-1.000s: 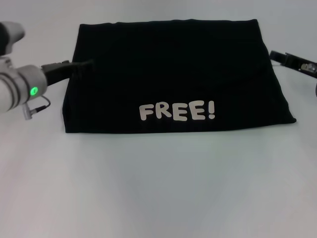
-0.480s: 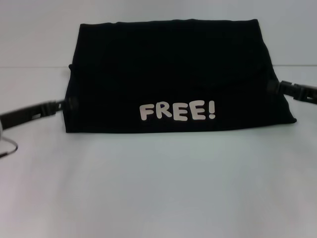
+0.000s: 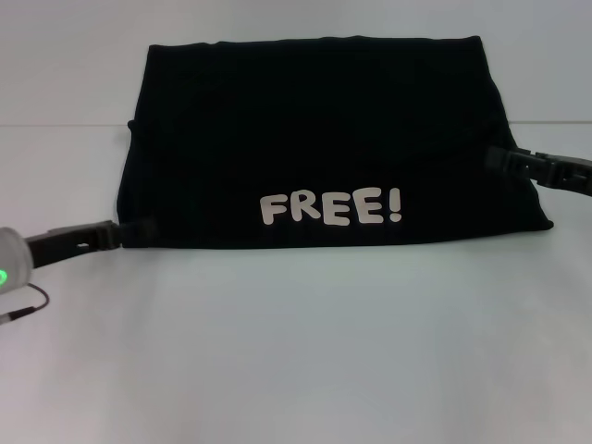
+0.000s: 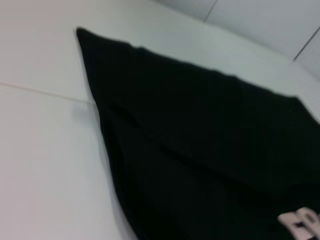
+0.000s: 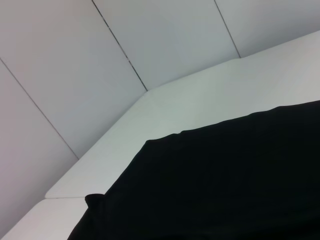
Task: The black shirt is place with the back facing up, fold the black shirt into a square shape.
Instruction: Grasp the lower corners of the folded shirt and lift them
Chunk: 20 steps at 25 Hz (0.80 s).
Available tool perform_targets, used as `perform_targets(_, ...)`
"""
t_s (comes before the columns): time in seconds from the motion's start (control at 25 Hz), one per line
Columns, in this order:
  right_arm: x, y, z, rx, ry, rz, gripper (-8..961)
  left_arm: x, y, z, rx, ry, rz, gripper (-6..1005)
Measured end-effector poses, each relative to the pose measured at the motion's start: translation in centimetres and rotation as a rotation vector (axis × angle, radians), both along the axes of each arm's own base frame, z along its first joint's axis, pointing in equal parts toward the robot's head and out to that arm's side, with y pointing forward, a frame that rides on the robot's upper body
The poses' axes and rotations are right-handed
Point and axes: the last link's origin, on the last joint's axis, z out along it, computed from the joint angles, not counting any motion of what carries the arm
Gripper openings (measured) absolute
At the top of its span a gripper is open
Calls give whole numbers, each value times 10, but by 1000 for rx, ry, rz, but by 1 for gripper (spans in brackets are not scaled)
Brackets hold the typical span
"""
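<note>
So, I had the black shirt (image 3: pixel 324 139) lying flat on the white desk (image 3: pixel 296 351), already folded into a wide rectangle, "FREE!" print (image 3: pixel 330 207) facing up near the front edge. Left gripper (image 3: pixel 139 231) sat low at the desk surface, tip touching the shirt's front-left corner. Right gripper (image 3: pixel 495 157) came in from the other side, tip well above the shirt's right edge, roughly midway up that side. Jaws on both: couldn't tell if wide, narrow or pinching cloth, since black fingers merged with black fabric. Neither wrist view showed its own fingers, just shirt and desk. My read: both were placed at opposite side edges to catch cloth for one more fold inward, since the rectangle was still too wide to count as square. Mismatch worth noting: one gripper at the corner, the other higher up, so a lift might pull the fold skewed.
</note>
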Motion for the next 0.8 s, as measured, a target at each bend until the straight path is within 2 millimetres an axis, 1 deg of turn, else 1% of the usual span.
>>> perform_targets(0.16,-1,3,-2,4,-11,-8,600,3,7,-10,-12,36,5,828)
perform_targets(0.32,-1,3,-4,-1,-14,-10,599,8,11,-16,-24,58,-5,828)
perform_targets(0.48,0,3,-4,0,-14,-13,599,12,12,-19,-39,60,-19,827)
perform_targets(0.68,1,2,-3,3,-16,-17,598,10,12,-17,-39,59,-15,826)
perform_targets(0.8,1,2,-3,3,-17,-18,598,8,12,-15,-34,67,-7,715)
